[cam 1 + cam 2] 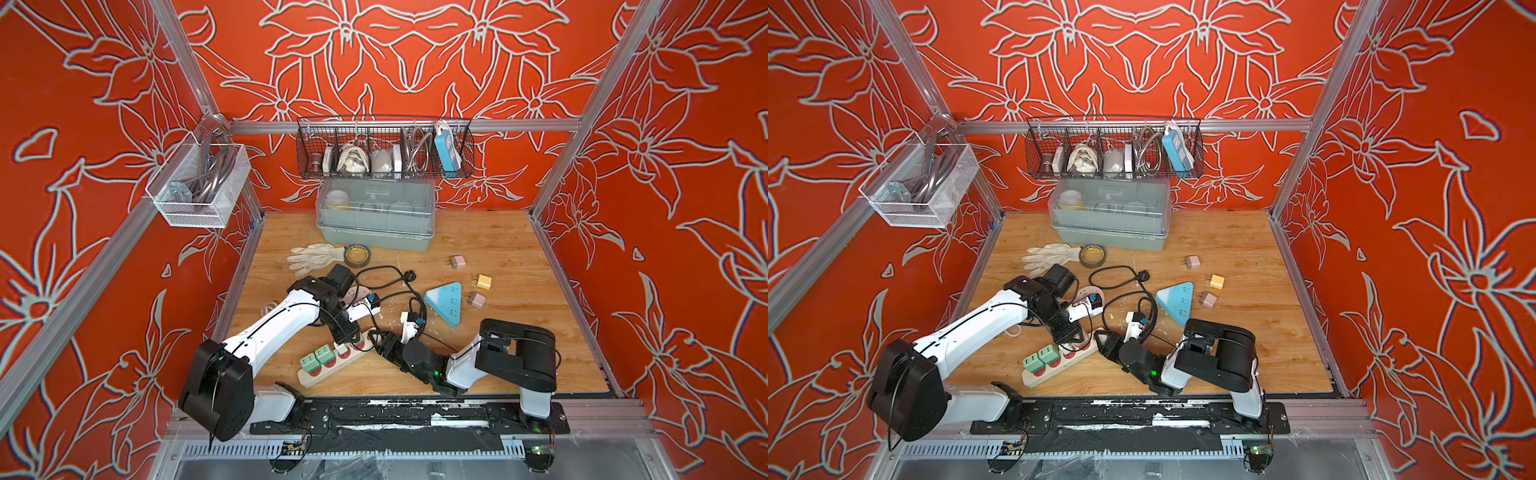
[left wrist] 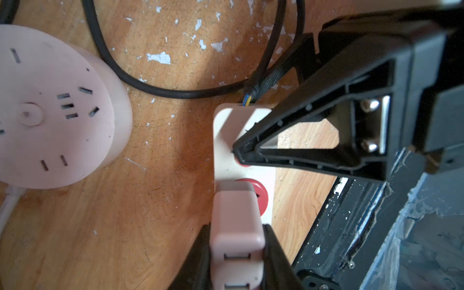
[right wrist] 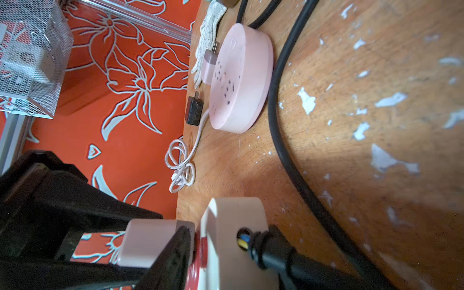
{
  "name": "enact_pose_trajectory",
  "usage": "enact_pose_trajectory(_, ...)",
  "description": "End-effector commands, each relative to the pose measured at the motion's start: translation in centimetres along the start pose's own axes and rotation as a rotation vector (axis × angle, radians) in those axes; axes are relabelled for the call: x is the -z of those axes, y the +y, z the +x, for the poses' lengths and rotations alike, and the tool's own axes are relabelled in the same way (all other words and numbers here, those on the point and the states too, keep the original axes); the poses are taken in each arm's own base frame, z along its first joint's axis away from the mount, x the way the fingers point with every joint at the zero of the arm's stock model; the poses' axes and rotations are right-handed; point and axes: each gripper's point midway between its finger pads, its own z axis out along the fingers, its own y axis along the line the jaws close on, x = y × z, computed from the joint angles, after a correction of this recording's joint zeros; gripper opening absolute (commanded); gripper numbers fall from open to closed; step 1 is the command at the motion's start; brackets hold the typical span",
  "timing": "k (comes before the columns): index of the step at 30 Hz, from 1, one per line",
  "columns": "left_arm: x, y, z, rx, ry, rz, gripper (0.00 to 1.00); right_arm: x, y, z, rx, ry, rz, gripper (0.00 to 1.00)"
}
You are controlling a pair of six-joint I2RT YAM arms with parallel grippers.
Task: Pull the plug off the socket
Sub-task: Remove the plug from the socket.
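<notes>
A white power strip [image 1: 328, 365] [image 2: 226, 120] with red sockets lies near the front of the table. A pale pink plug [image 2: 236, 213] [image 3: 148, 241] sits in a socket near the strip's cable end. My left gripper [image 2: 237, 253] [image 1: 353, 338] is shut on the plug's two sides. My right gripper [image 1: 380, 337] is at the strip's cable end. One of its fingers [image 2: 251, 153] [image 3: 175, 251] rests on the strip's top face just beside the plug. Its other finger is hidden, so I cannot tell whether it clamps the strip.
Two green plugs [image 1: 316, 359] sit further along the strip. A round pink socket [image 2: 50, 113] and a looping black cable [image 2: 150, 90] lie close by. A blue triangular socket [image 1: 446, 303], loose adapters [image 1: 484, 281], a glove [image 1: 316, 257], tape [image 1: 357, 255] and a grey box [image 1: 376, 216] lie beyond.
</notes>
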Motion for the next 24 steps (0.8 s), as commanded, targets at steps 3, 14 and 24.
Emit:
enact_pose_trajectory(3,0.1,-0.9,-1.6,-0.031,-0.061,0.059,0.09,-0.6,2.4,0.1,-0.042,-0.03,-0.101,0.51)
enact_pose_trajectory(14,0.0,-1.2,-1.6,-0.047,-0.07,0.073,0.06,-0.8,1.9,0.0,-0.085,-0.052,-0.14,0.21)
enact_pose_trajectory(24,1.4,-0.8,-1.5,-0.114,-0.086,0.006,0.0,0.5,-3.5,-1.0,-0.106,-0.117,-0.007,0.0)
